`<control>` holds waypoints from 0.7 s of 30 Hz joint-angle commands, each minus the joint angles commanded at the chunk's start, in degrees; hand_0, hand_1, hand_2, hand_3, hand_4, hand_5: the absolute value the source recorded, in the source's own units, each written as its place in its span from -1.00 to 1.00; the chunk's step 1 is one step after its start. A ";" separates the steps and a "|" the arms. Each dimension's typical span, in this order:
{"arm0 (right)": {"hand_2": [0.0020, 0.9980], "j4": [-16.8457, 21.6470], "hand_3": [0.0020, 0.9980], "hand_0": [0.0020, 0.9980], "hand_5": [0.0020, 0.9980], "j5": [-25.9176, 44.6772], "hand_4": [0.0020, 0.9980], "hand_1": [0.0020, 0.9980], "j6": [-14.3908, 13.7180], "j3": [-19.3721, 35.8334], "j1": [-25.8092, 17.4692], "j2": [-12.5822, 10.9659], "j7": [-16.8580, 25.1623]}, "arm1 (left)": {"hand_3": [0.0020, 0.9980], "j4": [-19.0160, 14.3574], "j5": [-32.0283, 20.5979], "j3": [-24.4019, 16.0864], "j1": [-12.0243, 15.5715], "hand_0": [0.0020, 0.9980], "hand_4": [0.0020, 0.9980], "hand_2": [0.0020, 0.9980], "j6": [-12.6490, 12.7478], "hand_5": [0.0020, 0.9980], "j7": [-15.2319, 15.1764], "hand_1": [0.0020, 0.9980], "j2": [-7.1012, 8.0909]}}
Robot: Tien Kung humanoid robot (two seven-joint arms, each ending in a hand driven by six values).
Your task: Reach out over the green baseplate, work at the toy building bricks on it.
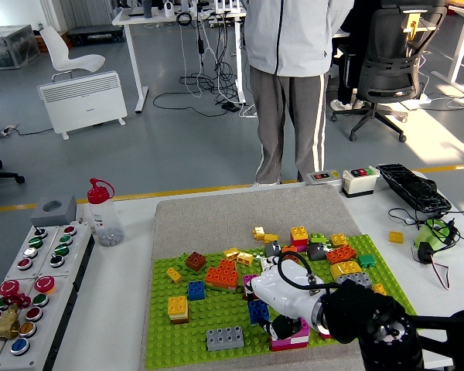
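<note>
We see the right hand [282, 308] low over the green baseplate [216, 313], fingers curled around a blue brick beside a pink brick.

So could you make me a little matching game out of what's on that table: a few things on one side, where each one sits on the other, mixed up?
Things:
1. grey brick
2. bottle with the red cap
3. loose yellow brick
4. right hand

Places:
A. on the white table, right of the green baseplate
B. over the baseplate's near middle, on the blue brick
C. near front edge of the baseplate, left of the hand
D. standing left of the grey mat

Pairs: 1-C, 2-D, 3-A, 4-B
</note>
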 joint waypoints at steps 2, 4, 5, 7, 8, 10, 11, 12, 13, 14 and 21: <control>0.13 -0.15 0.16 1.00 -0.58 0.17 0.03 0.59 0.08 -0.23 -0.10 -0.16 0.19 | 0.34 0.00 -0.02 0.02 0.03 0.45 -0.05 0.53 -0.01 1.00 -0.02 0.52 0.00; 0.13 -0.23 0.16 1.00 -0.58 0.29 0.03 0.59 0.17 -0.41 -0.19 -0.41 0.36 | 0.34 0.00 -0.07 0.05 0.04 0.45 -0.05 0.53 -0.02 1.00 -0.04 0.52 -0.01; 0.13 -0.23 0.16 1.00 -0.58 0.34 0.03 0.59 0.17 -0.48 -0.23 -0.54 0.43 | 0.34 0.00 -0.09 0.06 0.04 0.45 -0.05 0.53 -0.02 1.00 -0.05 0.52 0.00; 0.13 -0.19 0.17 1.00 -0.58 0.44 0.04 0.59 0.19 -0.62 -0.34 -0.81 0.58 | 0.33 0.00 -0.15 0.12 0.03 0.45 -0.05 0.54 -0.04 1.00 -0.06 0.52 0.00; 0.13 -0.18 0.17 1.00 -0.58 0.46 0.04 0.59 0.19 -0.65 -0.38 -0.89 0.62 | 0.33 0.00 -0.17 0.15 0.03 0.45 -0.05 0.54 -0.05 1.00 -0.07 0.52 0.00; 0.13 -0.18 0.17 1.00 -0.58 0.56 0.04 0.59 0.18 -0.77 -0.52 -1.15 0.73 | 0.33 0.00 -0.23 0.20 -0.01 0.45 -0.05 0.54 -0.06 1.00 -0.07 0.52 0.00; 0.13 -0.18 0.17 1.00 -0.58 0.60 0.04 0.59 0.18 -0.82 -0.58 -1.24 0.77 | 0.33 0.00 -0.26 0.22 -0.02 0.45 -0.05 0.54 -0.06 1.00 -0.07 0.52 0.01; 0.13 -0.24 0.17 1.00 -0.57 0.66 0.06 0.59 0.16 -0.83 -0.67 -1.35 0.80 | 0.33 0.00 -0.27 0.24 -0.04 0.45 -0.05 0.53 -0.06 1.00 -0.08 0.53 0.01; 0.13 -0.28 0.17 1.00 -0.57 0.68 0.06 0.59 0.14 -0.83 -0.76 -1.45 0.82 | 0.33 0.00 -0.27 0.23 -0.07 0.45 -0.05 0.53 -0.07 1.00 -0.08 0.53 0.02; 0.13 -0.32 0.17 1.00 -0.57 0.69 0.06 0.59 0.12 -0.81 -0.88 -1.57 0.83 | 0.33 0.00 -0.25 0.20 -0.09 0.45 -0.05 0.53 -0.06 1.00 -0.08 0.53 0.02; 0.14 -0.26 0.17 1.00 -0.57 0.67 0.06 0.59 -0.08 -0.70 -1.48 -2.32 0.89 | 0.33 0.00 -0.29 0.14 -0.20 0.45 -0.05 0.53 -0.04 1.00 -0.10 0.52 0.00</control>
